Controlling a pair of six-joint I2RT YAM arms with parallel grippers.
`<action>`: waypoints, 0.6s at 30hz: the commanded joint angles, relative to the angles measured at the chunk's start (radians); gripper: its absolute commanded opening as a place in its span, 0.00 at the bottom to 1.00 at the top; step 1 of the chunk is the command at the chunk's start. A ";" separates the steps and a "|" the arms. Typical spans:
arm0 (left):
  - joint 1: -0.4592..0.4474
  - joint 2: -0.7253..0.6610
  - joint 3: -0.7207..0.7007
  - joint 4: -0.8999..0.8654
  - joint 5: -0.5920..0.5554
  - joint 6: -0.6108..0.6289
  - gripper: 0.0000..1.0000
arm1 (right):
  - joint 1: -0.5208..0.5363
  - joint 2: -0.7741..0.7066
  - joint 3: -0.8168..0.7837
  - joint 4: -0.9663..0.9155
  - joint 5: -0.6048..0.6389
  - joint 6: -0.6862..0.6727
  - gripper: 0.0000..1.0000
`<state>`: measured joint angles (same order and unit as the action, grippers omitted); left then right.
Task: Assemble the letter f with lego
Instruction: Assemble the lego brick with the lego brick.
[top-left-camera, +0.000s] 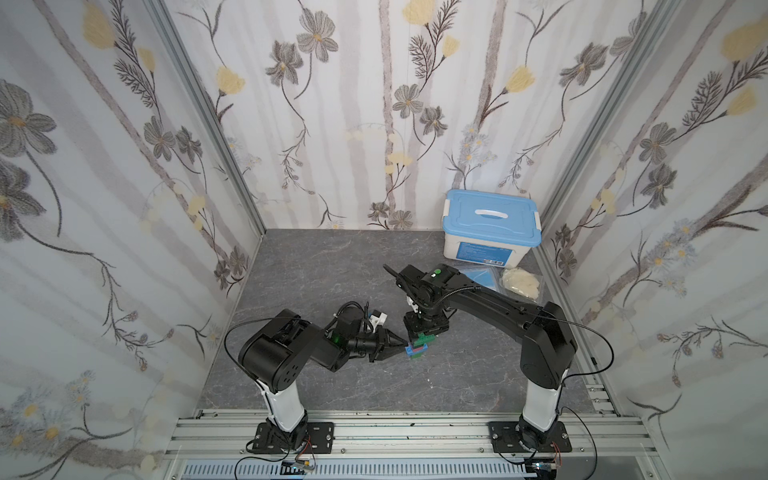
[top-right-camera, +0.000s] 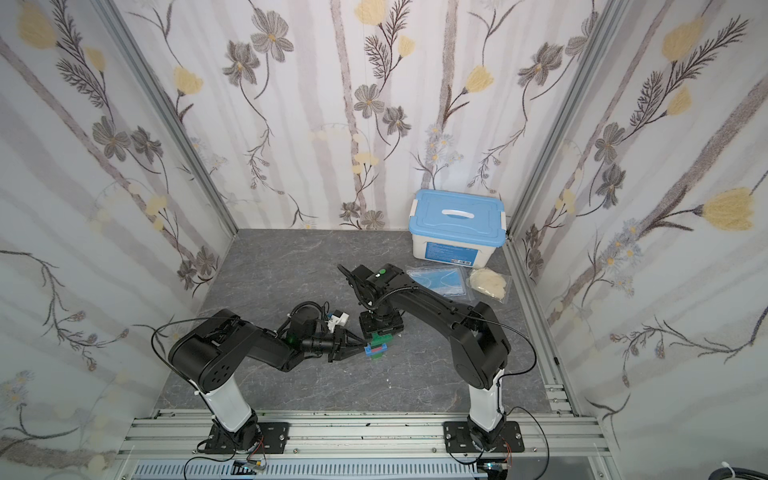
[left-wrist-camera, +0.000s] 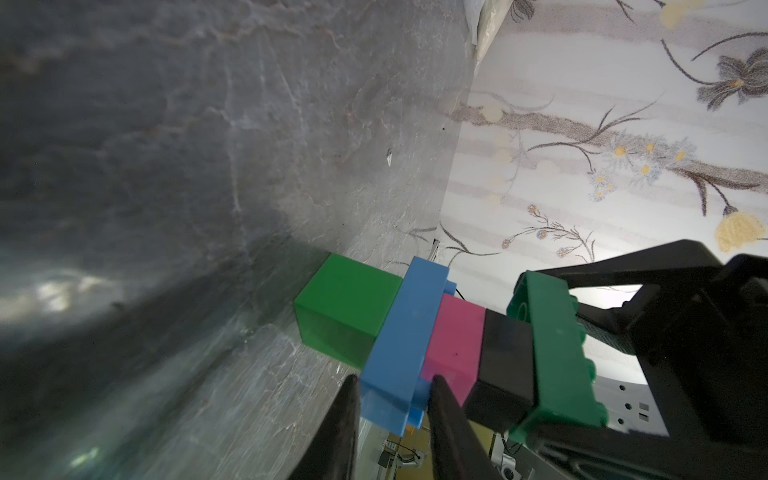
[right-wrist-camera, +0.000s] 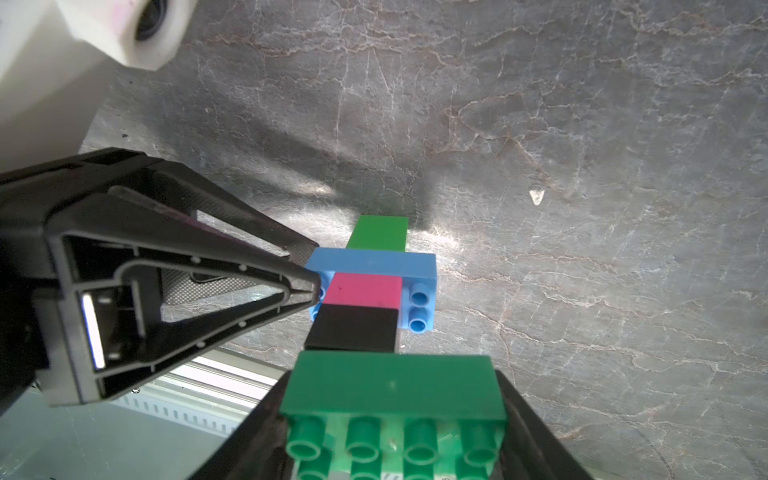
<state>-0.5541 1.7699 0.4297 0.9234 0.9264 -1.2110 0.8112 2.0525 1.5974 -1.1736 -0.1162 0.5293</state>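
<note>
Lego letter f: clamped at two points, upright mid-bench, between the two arms. Left gripper: in from left, pinched narrow on one end of blue crossbar, fingers against its two opposite faces. Right gripper: from above, closed on short ends of green bar at top of column. Under green bar, in order: black brick, pink brick, blue crossbar, green end brick. All joined, one straight line. Green end brick at bottom, touching bench in left wrist view. Blue crossbar sticking out past pink brick on both sides, studs showing. Far right corner: blue-lidded white box. Just on near side of box, flat on bench: packet of blue masks, beside it clear bag of pale stuff.
</note>
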 joint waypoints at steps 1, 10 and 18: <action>-0.004 0.005 0.004 0.031 0.020 -0.004 0.29 | 0.005 0.024 -0.014 0.043 -0.002 -0.007 0.64; -0.004 0.021 0.014 0.034 0.025 -0.005 0.27 | 0.005 0.023 -0.023 0.040 0.007 -0.045 0.64; -0.004 0.030 0.021 0.028 0.029 -0.002 0.27 | 0.006 0.043 -0.028 0.051 0.006 -0.079 0.64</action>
<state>-0.5537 1.7924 0.4408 0.9371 0.9577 -1.2114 0.8112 2.0560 1.5890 -1.1732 -0.1074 0.4789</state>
